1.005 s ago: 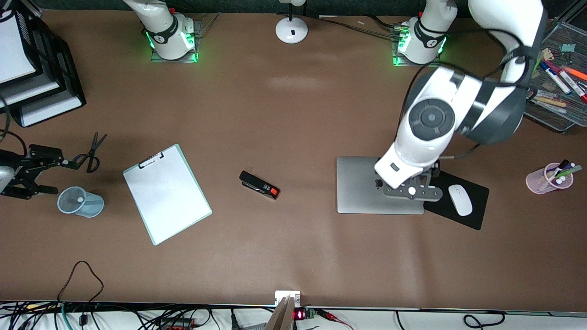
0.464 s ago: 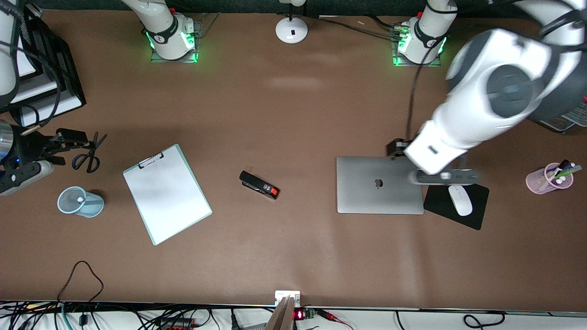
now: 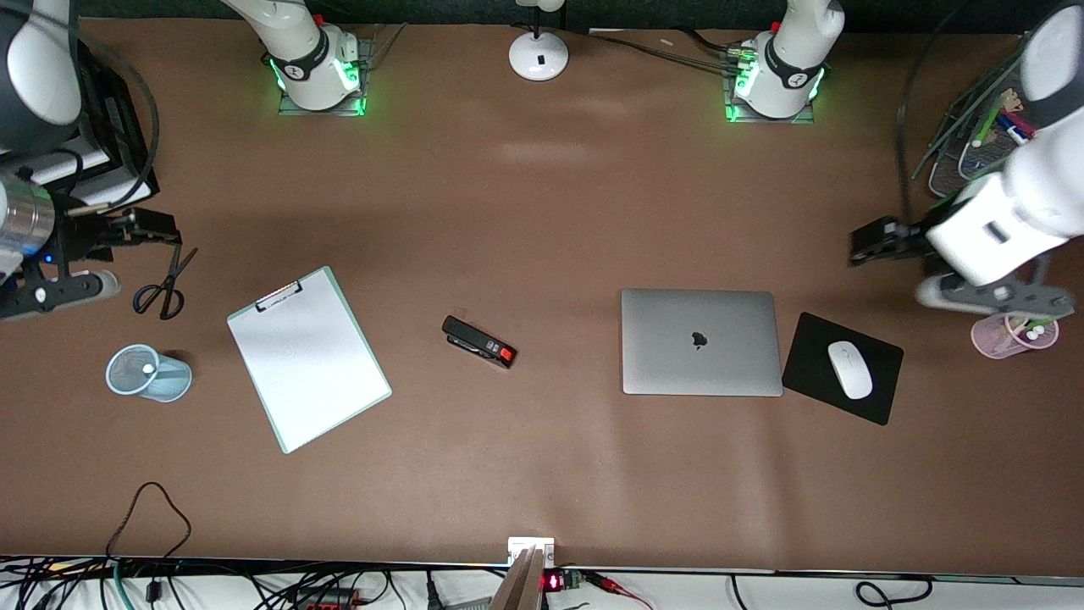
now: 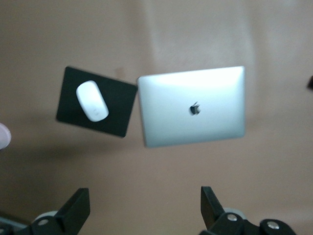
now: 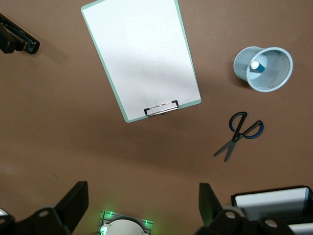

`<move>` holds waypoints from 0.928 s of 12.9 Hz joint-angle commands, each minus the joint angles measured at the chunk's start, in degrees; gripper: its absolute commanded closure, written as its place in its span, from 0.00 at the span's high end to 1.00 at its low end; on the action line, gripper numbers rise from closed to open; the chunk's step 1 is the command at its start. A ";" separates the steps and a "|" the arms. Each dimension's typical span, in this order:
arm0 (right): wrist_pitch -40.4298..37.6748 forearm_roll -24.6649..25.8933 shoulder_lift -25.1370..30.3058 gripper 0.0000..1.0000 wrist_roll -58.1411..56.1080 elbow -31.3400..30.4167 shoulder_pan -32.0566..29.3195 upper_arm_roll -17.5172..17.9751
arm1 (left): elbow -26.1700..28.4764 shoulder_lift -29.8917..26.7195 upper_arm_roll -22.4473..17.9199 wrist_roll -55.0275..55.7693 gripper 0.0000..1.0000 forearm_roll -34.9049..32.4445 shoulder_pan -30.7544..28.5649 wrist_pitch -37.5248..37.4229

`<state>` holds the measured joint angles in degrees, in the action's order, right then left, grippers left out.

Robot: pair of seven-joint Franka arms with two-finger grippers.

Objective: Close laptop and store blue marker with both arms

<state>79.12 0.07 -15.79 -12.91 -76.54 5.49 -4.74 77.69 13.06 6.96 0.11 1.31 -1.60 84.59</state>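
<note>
The silver-grey laptop point(image 3: 699, 341) lies closed, lid up with the dark logo showing, beside the black mouse pad; it also shows in the left wrist view point(image 4: 192, 105). The blue marker point(image 5: 259, 67) stands white end up inside the light-blue mesh cup point(image 3: 149, 374). My left gripper point(image 3: 868, 241) is open and empty, up in the air near the pink cup point(image 3: 1014, 332); its fingers frame bare table point(image 4: 143, 196). My right gripper point(image 3: 148, 227) is open and empty over the scissors point(image 3: 165, 284); it also shows in the right wrist view point(image 5: 142, 190).
A white mouse point(image 3: 849, 369) sits on the mouse pad point(image 3: 881, 398). A clipboard point(image 3: 307, 358) and a black stapler point(image 3: 478, 341) lie mid-table. Black paper trays point(image 3: 110, 135) stand at the right arm's end, a mesh tray of markers point(image 3: 974, 144) at the left arm's end.
My left arm has risen from above the laptop and swung toward the pink cup. My right gripper has pulled away from the mesh cup to above the scissors.
</note>
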 commanded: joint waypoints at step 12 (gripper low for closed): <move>15.61 1.69 18.17 1.00 2.96 -19.09 -0.12 -0.53 | 18.29 -14.29 -5.21 -5.82 1.00 2.65 -3.94 3.55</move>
<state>93.87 1.59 2.33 -11.61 -97.14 5.69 -5.09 92.63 0.93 1.65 -5.06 3.96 -5.59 85.97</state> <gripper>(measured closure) 0.000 0.000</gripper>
